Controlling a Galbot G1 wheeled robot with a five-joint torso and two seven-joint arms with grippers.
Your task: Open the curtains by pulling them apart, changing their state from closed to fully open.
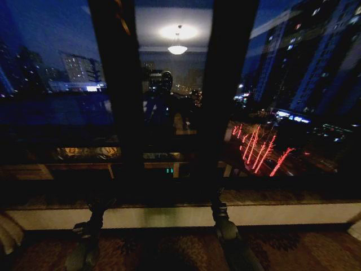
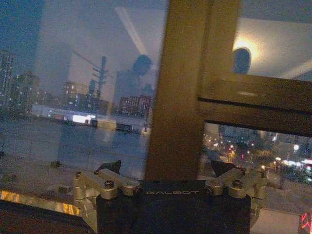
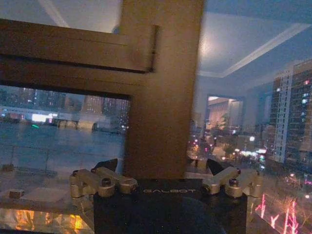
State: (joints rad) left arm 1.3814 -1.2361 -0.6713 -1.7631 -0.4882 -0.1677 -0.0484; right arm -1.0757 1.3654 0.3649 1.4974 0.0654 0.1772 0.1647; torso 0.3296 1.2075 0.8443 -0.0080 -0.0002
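Night window point(image 1: 56, 113), two dark mullions point(image 1: 121, 101), left end effector point(image 1: 84, 230) and right end effector point(image 1: 227, 230) low by the sill point(image 1: 169, 216)

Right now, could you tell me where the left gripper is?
The left gripper hangs low on the left of the head view, open, before the pale sill, beneath the left window post.

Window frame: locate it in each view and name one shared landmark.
Head view: window frame, two dark uprights near the middle.
Left wrist view: window frame, brown upright with a crossbar.
Right wrist view: window frame, brown upright with a crossbar.
Shared landmark: red lights outside the glass.
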